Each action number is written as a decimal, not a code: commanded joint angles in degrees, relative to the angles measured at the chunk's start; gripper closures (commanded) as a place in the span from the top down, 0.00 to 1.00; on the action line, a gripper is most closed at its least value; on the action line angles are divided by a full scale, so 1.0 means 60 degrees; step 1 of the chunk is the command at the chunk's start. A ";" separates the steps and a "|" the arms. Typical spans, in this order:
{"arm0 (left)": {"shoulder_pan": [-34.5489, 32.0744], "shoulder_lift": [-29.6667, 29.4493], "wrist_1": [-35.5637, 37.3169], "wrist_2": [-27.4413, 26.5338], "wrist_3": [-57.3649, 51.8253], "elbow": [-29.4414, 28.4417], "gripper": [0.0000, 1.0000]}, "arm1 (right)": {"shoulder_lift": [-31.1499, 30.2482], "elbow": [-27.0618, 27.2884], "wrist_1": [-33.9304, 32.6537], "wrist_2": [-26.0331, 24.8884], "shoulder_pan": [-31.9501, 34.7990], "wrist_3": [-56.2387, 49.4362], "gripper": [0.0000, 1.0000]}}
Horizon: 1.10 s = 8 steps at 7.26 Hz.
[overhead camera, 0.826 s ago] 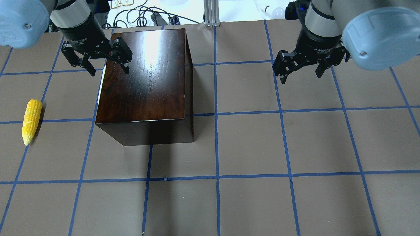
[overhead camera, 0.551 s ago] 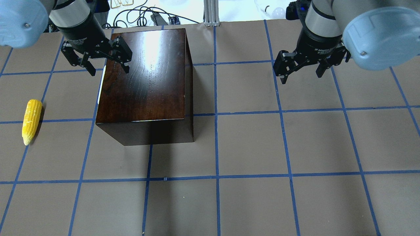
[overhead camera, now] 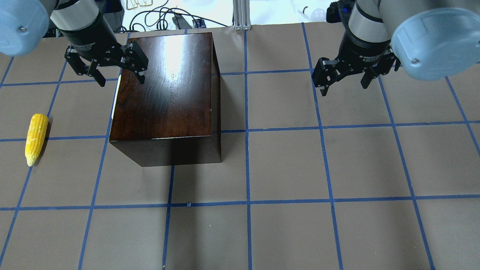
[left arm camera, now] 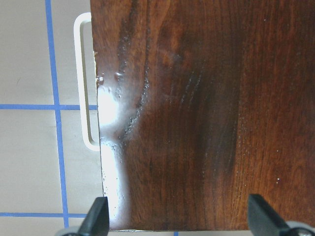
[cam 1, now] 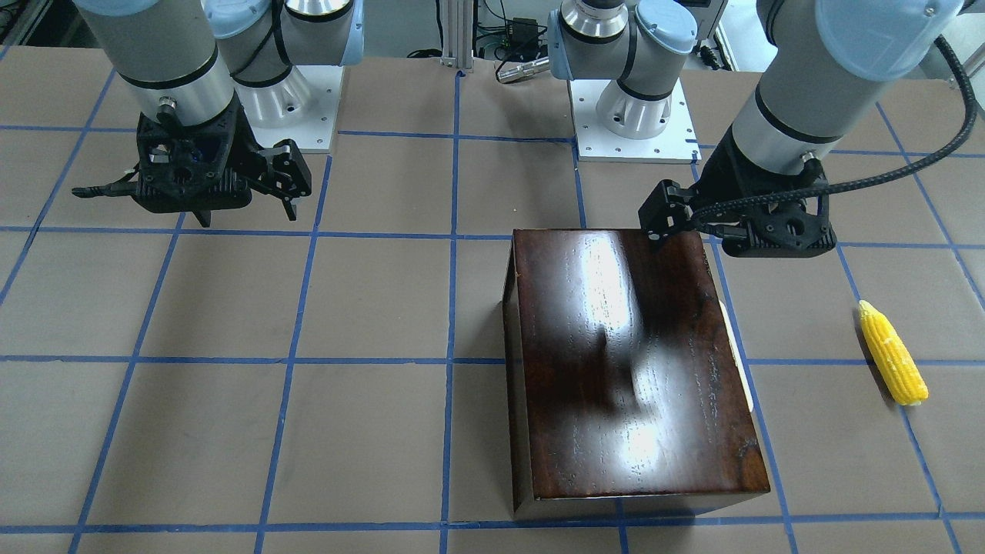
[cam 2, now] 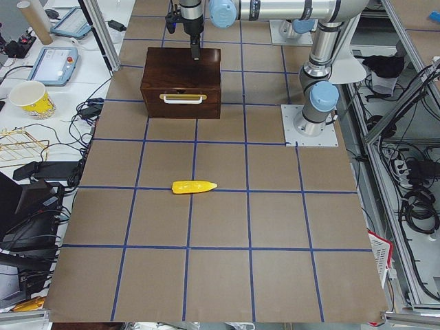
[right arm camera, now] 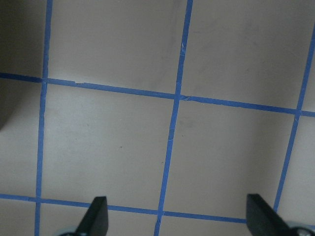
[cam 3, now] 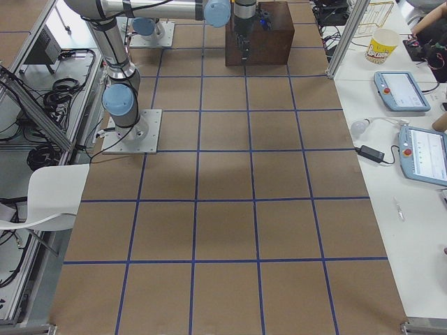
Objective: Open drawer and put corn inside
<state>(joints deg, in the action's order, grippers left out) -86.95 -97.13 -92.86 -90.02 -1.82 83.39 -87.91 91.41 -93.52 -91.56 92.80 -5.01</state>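
Observation:
The dark reddish-brown box (overhead camera: 165, 86) stands on the table with its drawer shut. The drawer front (cam 2: 182, 103) and white handle (overhead camera: 117, 88) face the robot's left; the handle also shows in the left wrist view (left arm camera: 83, 83). The yellow corn (overhead camera: 35, 138) lies on the table left of the box, clear of it, and shows in the front view (cam 1: 893, 354). My left gripper (overhead camera: 120, 79) is open and empty, hovering above the box's top edge over the handle end. My right gripper (overhead camera: 345, 87) is open and empty, above bare table far right of the box.
The table is covered in brown paper with a blue tape grid (overhead camera: 247, 131). The two arm bases (cam 1: 631, 115) stand at the robot's edge. Cables (overhead camera: 165, 17) and a metal post (overhead camera: 242, 15) lie beyond the far edge. A side bench holds a paper cup (cam 2: 31, 100) and tablets.
My left gripper has barely moved above the box's handle side. The right gripper, box and corn have not moved.

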 commanded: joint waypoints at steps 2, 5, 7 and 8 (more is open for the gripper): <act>0.0018 -0.0071 -0.0021 0.0002 -0.0005 0.0017 1.00 | 0.0002 0.0014 0.0000 -0.0003 0.0017 0.0000 1.00; 0.0004 0.0031 -0.0211 -0.0041 0.0359 0.0018 1.00 | 0.0002 0.0000 0.0000 -0.0003 0.0017 0.0000 1.00; -0.0011 0.0046 -0.0212 -0.0056 0.0669 -0.0012 1.00 | 0.0002 0.0000 0.0000 -0.0003 0.0017 0.0000 1.00; -0.0011 0.0032 -0.0183 -0.0041 0.0669 0.0003 1.00 | 0.0002 0.0000 0.0000 -0.0003 0.0017 0.0000 1.00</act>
<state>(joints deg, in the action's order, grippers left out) -86.99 -96.92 -94.05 -90.30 1.89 83.36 -87.89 91.41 -93.52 -91.58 92.90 -5.01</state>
